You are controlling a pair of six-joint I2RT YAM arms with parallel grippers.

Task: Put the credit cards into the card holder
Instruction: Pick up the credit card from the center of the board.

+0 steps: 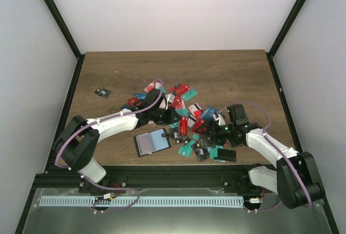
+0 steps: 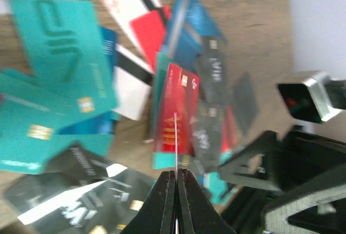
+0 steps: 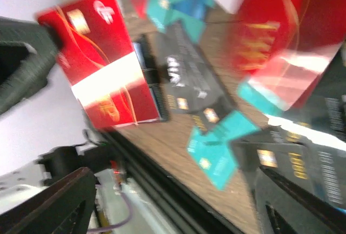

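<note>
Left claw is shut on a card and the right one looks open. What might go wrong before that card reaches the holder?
1. The left claw pinches the red card near one edge only, so it may pivot or slip on the way to the open card holder.
2. The open right claw hangs low over the card pile, close to the left claw. The arms might bump, or scatter cards onto the holder.
</note>
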